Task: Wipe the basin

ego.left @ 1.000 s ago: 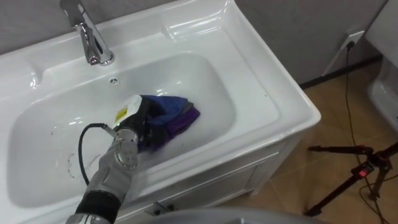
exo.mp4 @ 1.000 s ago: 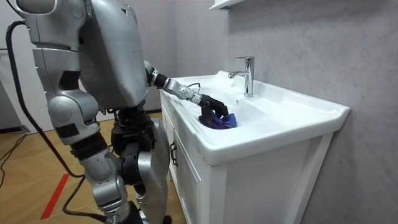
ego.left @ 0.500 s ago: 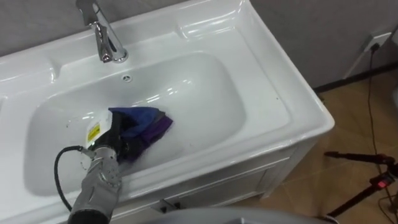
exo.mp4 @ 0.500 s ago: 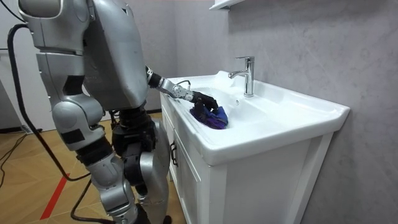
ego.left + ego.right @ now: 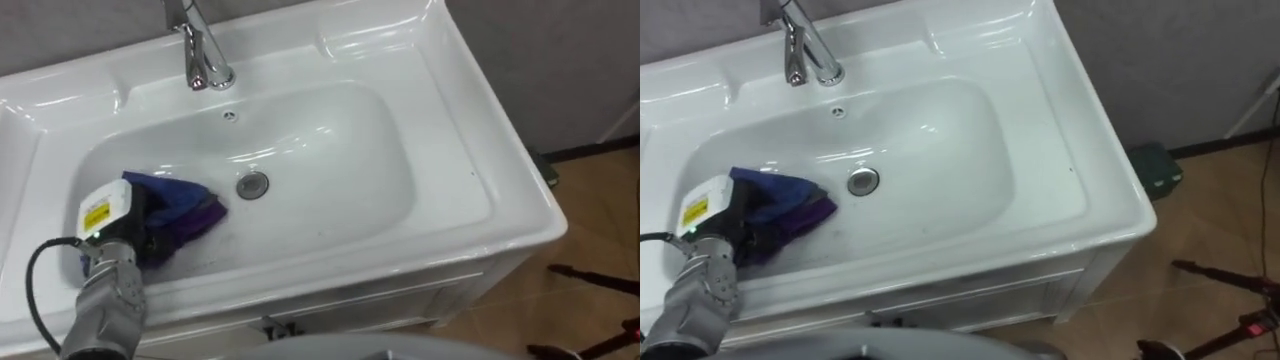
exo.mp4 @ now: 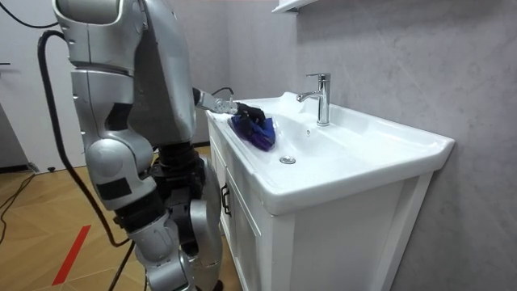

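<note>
- We see the white vanity cabinet against a grey wall, and the robot stands at its front, on the room view's left, with one arm reaching over the edge.
- The white ceramic basin is set into the cabinet's top: a wide, rounded rectangular bowl with a flat rim all round.
- The chrome single-lever faucet rises from the back rim, left of the bowl's middle, with its spout over the bowl.
- The crumpled blue and purple cloth lies inside the bowl at its left end, bunched against the bottom and the near-left slope, close beside the drain but not over it.
- The left hand comes in from the lower left and sits on the cloth's left part; we see its dark fingers curled into the fabric, holding it.
- The round metal drain sits uncovered in the bowl's floor, just right of the cloth.
- The small overflow hole shows on the back wall, below the faucet.
</note>
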